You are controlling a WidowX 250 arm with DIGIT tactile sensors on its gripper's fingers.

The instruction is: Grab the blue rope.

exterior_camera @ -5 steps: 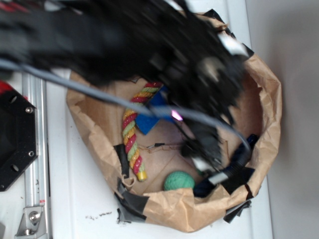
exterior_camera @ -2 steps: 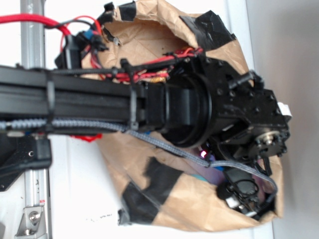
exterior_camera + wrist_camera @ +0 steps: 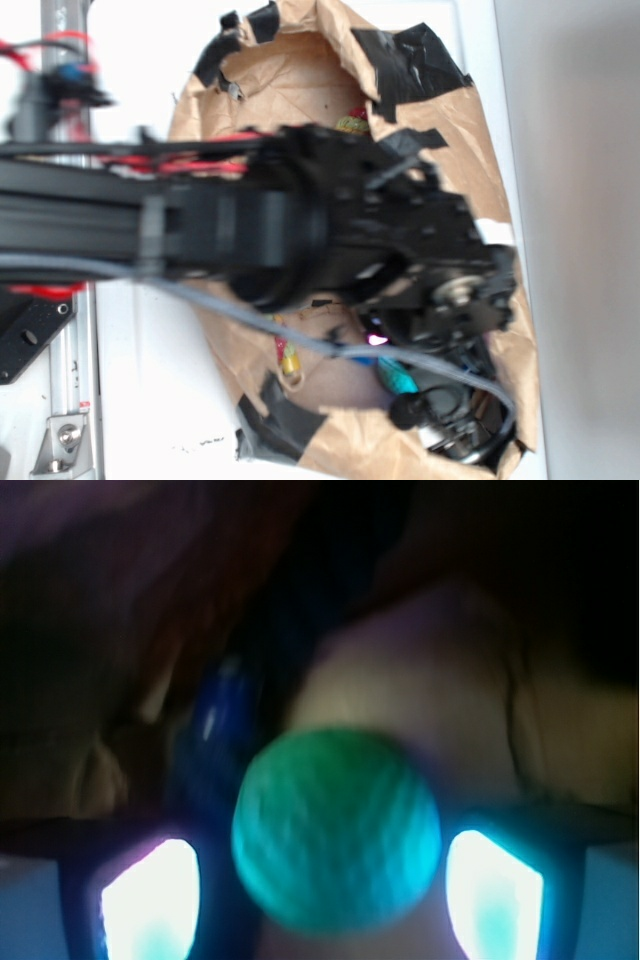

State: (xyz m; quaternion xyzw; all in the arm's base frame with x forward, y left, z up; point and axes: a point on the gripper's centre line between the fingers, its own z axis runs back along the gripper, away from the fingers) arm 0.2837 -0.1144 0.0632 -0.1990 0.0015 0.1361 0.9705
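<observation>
In the wrist view my gripper is open, its two glowing pads standing either side of a green ball that lies just ahead of them. The blue rope shows as a dark, blurred strand up and left of the ball, running away toward the top, outside the jaws. In the exterior view the black arm reaches down into the brown paper bag and hides the blue rope. Only a sliver of the green ball peeks out under the wrist.
The bag's crumpled walls, patched with black tape, rise close around the gripper. The end of a red-yellow-green striped rope shows under the arm. A grey cable loops across the bag's lower part. A metal rail runs along the left.
The arm has swung over the bag and sunk deeper into it, covering most of what lay inside. The wrist now sits lower than 0.4 s ago.
</observation>
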